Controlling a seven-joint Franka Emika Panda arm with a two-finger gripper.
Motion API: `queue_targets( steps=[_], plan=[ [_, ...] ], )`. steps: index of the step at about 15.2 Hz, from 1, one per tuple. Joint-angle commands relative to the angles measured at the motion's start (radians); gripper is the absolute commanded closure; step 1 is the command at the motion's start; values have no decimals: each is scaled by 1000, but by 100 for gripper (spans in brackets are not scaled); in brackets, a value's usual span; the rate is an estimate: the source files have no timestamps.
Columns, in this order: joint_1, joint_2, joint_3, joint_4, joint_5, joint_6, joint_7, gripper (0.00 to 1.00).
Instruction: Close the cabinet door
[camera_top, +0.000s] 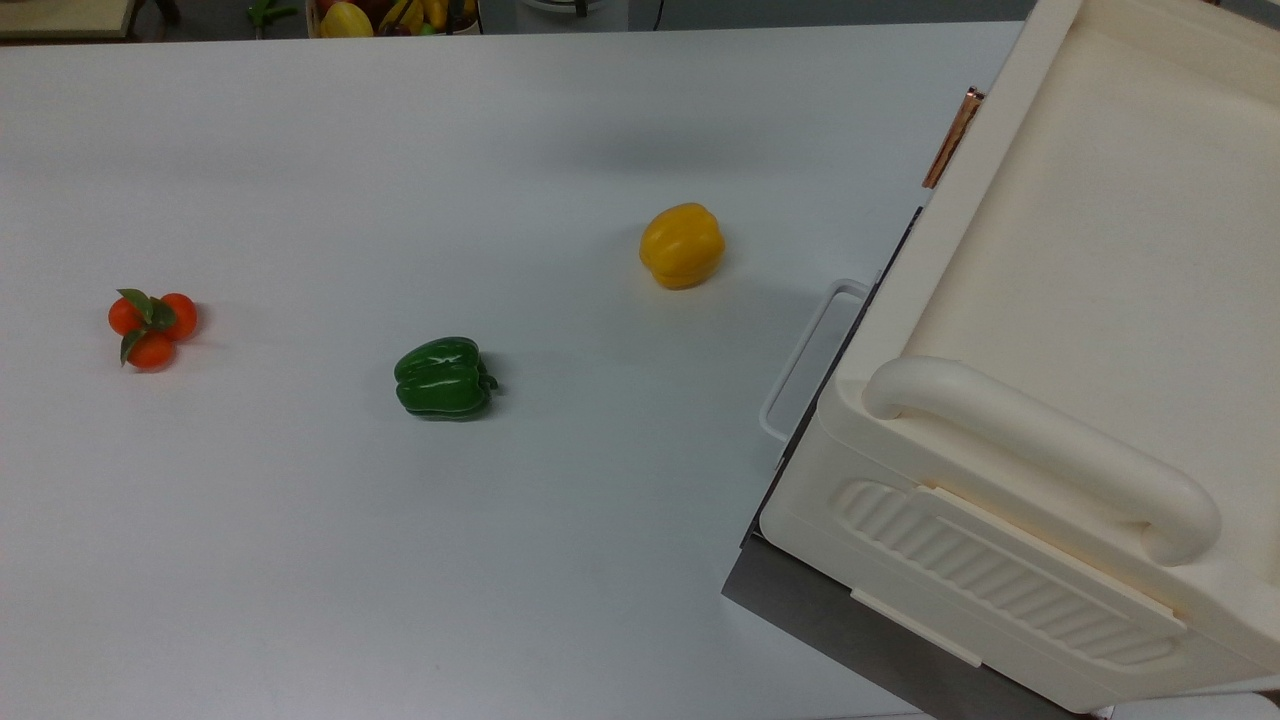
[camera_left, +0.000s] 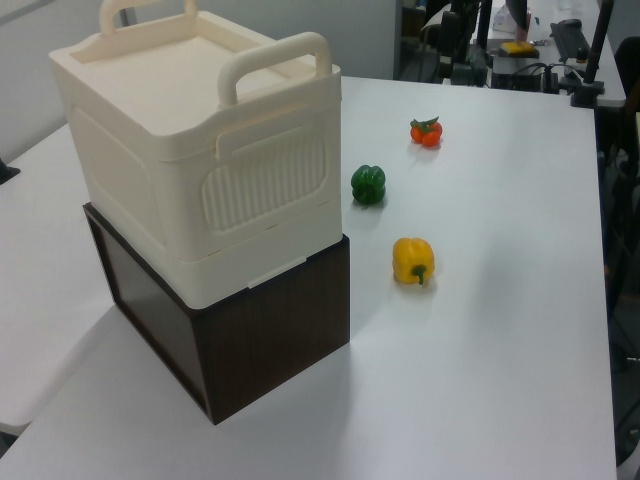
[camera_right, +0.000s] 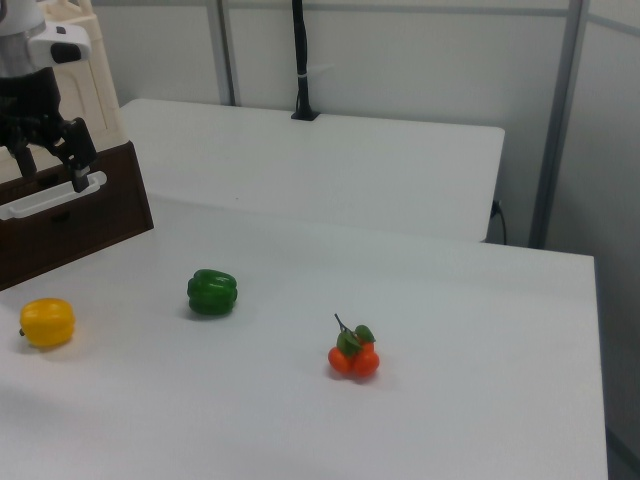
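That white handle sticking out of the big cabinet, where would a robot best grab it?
Probably its rounded outer rim. The handle juts out low from the cabinet, so coming from the open table side, the top view's left, lets the gripper, open but well away from it, clamp or push that rim.

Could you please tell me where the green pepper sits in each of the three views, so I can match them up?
Top view: green pepper, left of centre, between the oranges and the yellow pepper.
Left view, upper middle, just right of the cabinet.
Right view, left of centre.
Shared landmark: the yellow pepper, its nearest neighbour in the top view.
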Motion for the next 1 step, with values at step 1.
queue_targets(
  steps=[1],
  plan=[
    [23, -12, -19, -14, -15, 27, -7, 0]
  ],
)
